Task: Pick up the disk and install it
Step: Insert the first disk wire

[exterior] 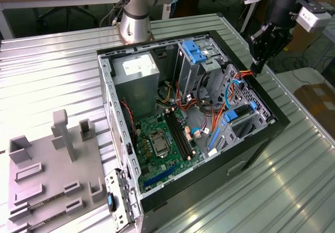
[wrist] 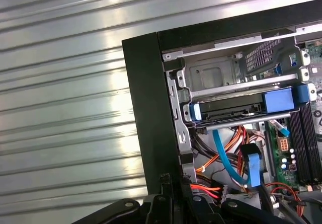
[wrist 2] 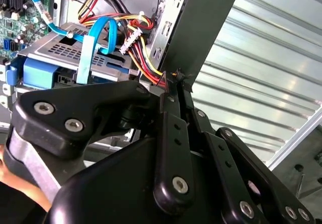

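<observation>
A flat unit with blue plastic side rails, which looks like the disk (wrist: 231,112), sits slotted edge-on in the metal drive cage (exterior: 238,119) of the open computer case (exterior: 272,112). Its label is hidden. My gripper (exterior: 256,65) hangs over the case's black side wall on the exterior view's right, above the orange and red cables (wrist 2: 146,68). Both wrist views show its fingers (wrist 2: 170,113) nearly closed at the tips (wrist: 173,181), with the orange and red cables seemingly held between them. The gripper is apart from the disk, off to the side of the cage.
The case lies open on a ribbed metal table (exterior: 52,76). Inside are the green motherboard (exterior: 162,139), a grey power-supply box (exterior: 136,78) and a blue tab-handled bracket (exterior: 196,50) in the upper bay. A grey fixture tray (exterior: 47,175) lies at the exterior view's left. The arm's base (exterior: 135,26) stands behind the case.
</observation>
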### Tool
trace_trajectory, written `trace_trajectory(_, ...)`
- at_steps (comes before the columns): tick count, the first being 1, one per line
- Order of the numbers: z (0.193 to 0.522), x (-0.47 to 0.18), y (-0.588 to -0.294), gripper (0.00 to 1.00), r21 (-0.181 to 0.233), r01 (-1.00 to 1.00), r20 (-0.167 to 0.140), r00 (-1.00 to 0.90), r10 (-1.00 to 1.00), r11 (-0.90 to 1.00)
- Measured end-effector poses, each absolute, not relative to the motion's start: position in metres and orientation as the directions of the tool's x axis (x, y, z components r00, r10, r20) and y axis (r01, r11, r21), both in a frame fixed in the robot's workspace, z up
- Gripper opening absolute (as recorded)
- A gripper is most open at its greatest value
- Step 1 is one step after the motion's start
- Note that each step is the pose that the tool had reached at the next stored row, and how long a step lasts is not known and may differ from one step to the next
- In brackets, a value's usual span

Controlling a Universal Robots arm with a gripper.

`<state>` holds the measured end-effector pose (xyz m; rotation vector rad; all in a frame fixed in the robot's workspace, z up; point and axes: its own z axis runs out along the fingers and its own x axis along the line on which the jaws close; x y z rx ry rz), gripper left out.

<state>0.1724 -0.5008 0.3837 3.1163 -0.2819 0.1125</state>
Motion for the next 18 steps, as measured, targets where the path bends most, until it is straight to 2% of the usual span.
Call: trace_trajectory(18, 0.3837, 0.1719, -0.5008, 0.17, 0.004, -0.460, 0.072, 0.886, -0.458, -0.888)
